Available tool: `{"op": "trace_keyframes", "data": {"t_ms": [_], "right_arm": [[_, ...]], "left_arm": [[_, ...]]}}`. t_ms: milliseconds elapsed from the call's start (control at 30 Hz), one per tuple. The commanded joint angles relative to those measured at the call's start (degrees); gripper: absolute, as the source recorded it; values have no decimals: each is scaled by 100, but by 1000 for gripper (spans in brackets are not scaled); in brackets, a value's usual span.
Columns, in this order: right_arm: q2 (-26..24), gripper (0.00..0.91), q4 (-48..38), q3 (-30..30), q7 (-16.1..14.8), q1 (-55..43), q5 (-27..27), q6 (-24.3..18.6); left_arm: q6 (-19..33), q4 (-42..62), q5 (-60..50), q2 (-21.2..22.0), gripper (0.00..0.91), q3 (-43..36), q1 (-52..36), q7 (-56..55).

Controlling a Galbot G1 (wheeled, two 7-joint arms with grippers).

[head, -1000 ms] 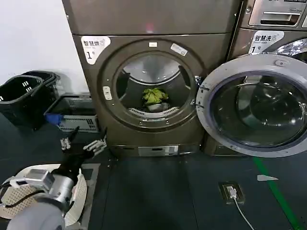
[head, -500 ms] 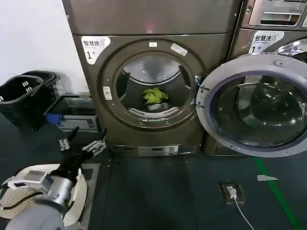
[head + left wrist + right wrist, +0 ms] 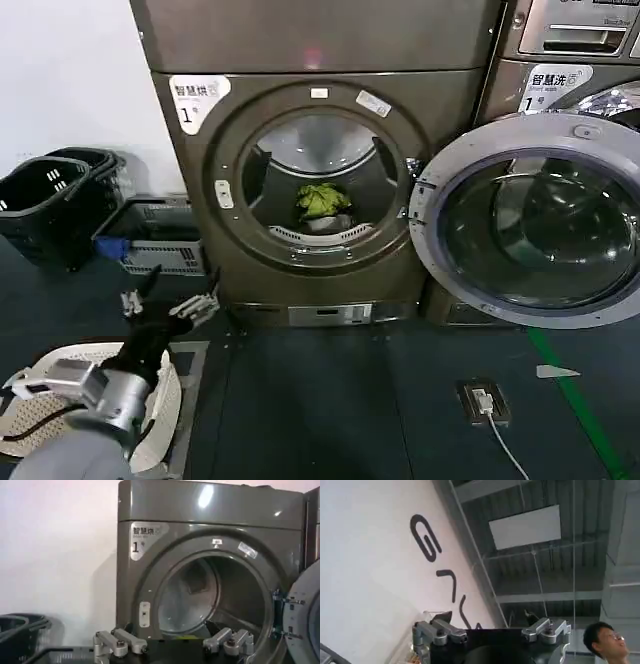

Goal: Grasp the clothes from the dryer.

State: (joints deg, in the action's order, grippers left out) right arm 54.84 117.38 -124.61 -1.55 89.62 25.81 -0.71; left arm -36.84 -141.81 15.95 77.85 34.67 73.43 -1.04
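Observation:
The dryer [image 3: 320,60] stands ahead, bronze-grey with a "1" sticker, and its silver-rimmed glass door [image 3: 530,220] is swung open to the right. The clothes [image 3: 322,204], a lime-green piece on a pale one, lie in the drum just behind the porthole rim. My left gripper [image 3: 170,297] hovers low at the dryer's lower left corner, open and empty, well short of the opening. The left wrist view faces the dryer [image 3: 210,530] with the left gripper [image 3: 169,625] spread wide below the porthole. My right gripper [image 3: 486,616] is open and empty, pointing at a wall and ceiling.
Two black baskets [image 3: 50,195] and a grey crate [image 3: 150,235] stand left of the dryer. A white perforated hamper [image 3: 40,400] sits under my left arm. A second machine [image 3: 570,60] stands at the right. A floor socket with cable [image 3: 485,400] lies on the dark floor.
My left gripper has barely moved. The clothes and the door have not moved.

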Motion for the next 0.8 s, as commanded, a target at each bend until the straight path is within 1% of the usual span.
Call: {"op": "trace_keyframes", "data": {"t_ms": [33,800], "right_arm": [[5,907,4,6,-2,-7,5,-4],[43,907,44,86,-19,-35,5,-3]], "left_arm": [[4,0,-3,-6,907,-2,3,9],[12,-8,-6,-6,907,3,28,17]]}}
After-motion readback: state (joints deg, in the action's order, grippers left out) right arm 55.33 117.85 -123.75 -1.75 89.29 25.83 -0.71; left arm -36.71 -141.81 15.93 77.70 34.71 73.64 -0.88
